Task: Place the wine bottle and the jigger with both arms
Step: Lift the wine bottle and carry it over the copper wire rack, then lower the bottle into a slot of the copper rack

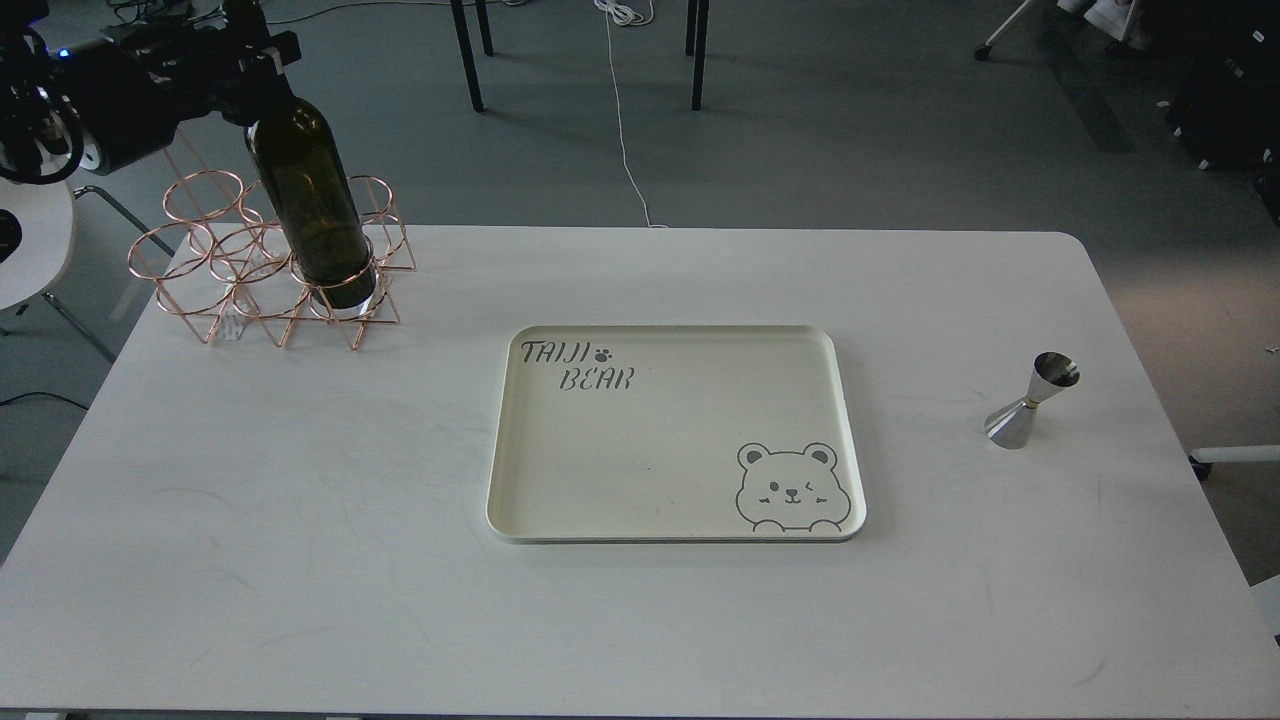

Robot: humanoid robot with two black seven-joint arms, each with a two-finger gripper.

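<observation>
The dark olive-green wine bottle [310, 200] stands nearly upright with its base inside the front right ring of a copper wire rack [265, 265] at the table's back left. My left gripper [255, 55] is shut on the bottle's neck near the top. The silver jigger [1030, 402] stands upright on the table at the right, untouched. My right arm and its gripper are out of view.
A cream tray [675, 435] with a bear drawing and "TAIJI BEAR" lettering lies in the middle of the white table [300, 520]. A white chair [30, 240] stands off the table's left edge. Black table legs and a cable are on the floor behind.
</observation>
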